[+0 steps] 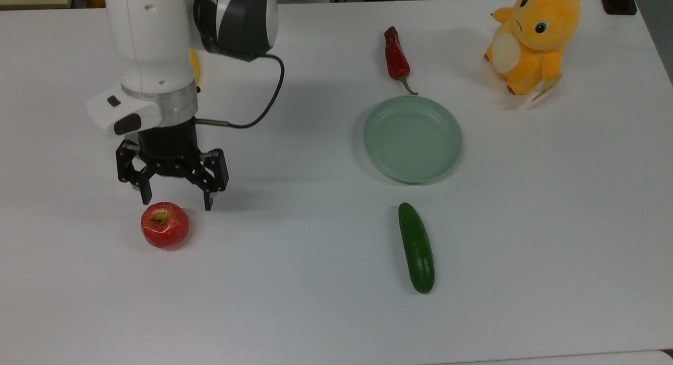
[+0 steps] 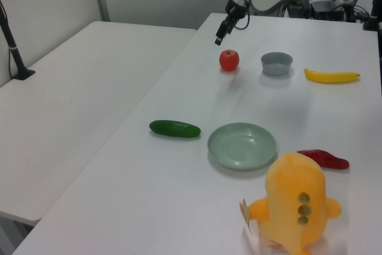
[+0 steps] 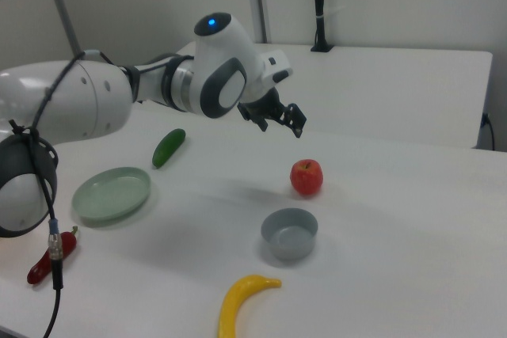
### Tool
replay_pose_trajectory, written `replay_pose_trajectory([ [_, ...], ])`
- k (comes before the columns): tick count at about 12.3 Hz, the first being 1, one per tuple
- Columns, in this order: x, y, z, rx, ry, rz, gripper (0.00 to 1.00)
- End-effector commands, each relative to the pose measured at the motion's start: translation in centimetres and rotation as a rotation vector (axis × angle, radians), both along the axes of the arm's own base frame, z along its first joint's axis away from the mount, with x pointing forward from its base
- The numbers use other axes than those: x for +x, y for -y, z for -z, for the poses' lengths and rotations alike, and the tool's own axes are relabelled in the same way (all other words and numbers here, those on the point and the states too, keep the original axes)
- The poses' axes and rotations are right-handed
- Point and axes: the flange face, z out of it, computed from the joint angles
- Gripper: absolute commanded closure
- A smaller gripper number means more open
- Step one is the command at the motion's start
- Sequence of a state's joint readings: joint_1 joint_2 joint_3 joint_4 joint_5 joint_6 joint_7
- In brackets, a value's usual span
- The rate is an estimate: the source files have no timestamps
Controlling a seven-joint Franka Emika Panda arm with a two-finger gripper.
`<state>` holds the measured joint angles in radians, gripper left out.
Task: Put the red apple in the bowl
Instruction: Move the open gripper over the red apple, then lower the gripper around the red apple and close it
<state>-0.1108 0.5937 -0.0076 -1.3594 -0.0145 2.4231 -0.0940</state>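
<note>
No readable writing or brand on anything; the plush toy [image 1: 531, 39] has a small paper tag, text too small to read. White arm reaches over the bench [image 1: 315, 312] w/ wrist pointing down; gripper [image 1: 175, 202] hangs in the air above the bench, fingers [image 1: 146, 195] spread wide, nothing held. In the top view the fingertips sit just above the red apple [image 1: 164, 225], straddling its upper edge; the left view and right view show the gripper raised clear of the apple, not touching. Apple rests on the bench, stem dimple up, near the top view's left side. The bowl [image 3: 290, 233] is grey, upright, near the apple but apart from it; in the top view the arm covers it. Banana [image 3: 241, 301] lies beyond the bowl, on the far side from the apple. Pale-green plate [image 1: 413, 138] sits mid-bench, red chili [image 1: 396, 54] just above it in the top view, stem tip at the rim; cucumber [image 1: 416, 247] below the plate, apart. Plush toy at the top view's upper right corner.
</note>
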Motion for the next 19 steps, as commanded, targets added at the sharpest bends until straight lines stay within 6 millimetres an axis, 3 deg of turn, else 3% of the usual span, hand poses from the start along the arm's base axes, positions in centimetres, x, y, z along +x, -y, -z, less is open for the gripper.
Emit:
replay_pose_trajectory([
  [1,0.4,1.3,1.8,-0.026,0.033,-0.005,0.0],
  [10,-0.1,4.2,8.8,-0.133,0.035,-0.038,0.0],
  [17,-0.6,4.7,10.8,-0.14,0.017,-0.039,0.0],
  [18,-0.7,4.7,11.4,-0.139,0.006,-0.041,0.02],
  [19,-0.7,4.5,11.5,-0.148,0.002,-0.049,0.16],
])
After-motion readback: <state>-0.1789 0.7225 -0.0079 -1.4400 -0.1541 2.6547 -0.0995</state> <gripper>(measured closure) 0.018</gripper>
